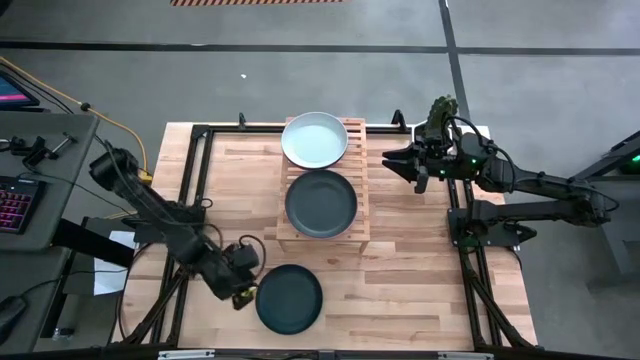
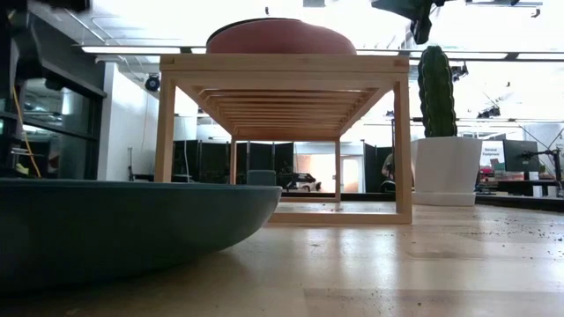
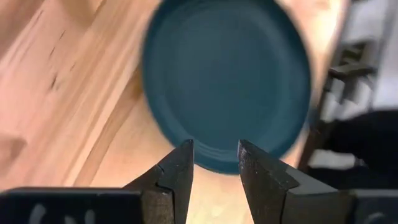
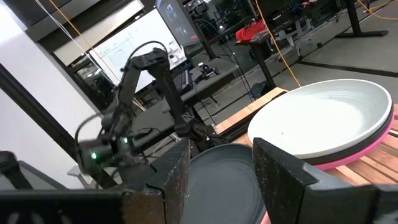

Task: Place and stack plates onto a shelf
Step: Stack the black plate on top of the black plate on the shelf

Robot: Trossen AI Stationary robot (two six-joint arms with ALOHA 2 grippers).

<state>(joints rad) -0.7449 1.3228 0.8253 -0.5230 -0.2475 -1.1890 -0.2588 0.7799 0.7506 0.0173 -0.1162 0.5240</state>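
Note:
A dark teal plate (image 1: 289,298) lies flat on the table near its front edge and fills the low view's left foreground (image 2: 123,229). My left gripper (image 1: 247,287) hangs at that plate's left rim, slanting down. In the left wrist view its fingers stand open (image 3: 216,152) over the rim of the plate (image 3: 227,81). On the shelf (image 1: 358,215) a mint-white plate (image 1: 315,139) lies on a dark one, with a pink one (image 4: 367,149) beneath, at the far end. A dark plate (image 1: 321,203) lies on a pink one (image 2: 282,40) at the near end. My right gripper (image 1: 392,160) waits open, level, right of the shelf.
A cactus in a white pot (image 2: 445,132) stands at the table's far right corner (image 1: 440,108). Black frame rails (image 1: 190,190) run along the table's left and right sides. Bare planks lie right of the front plate (image 1: 400,290).

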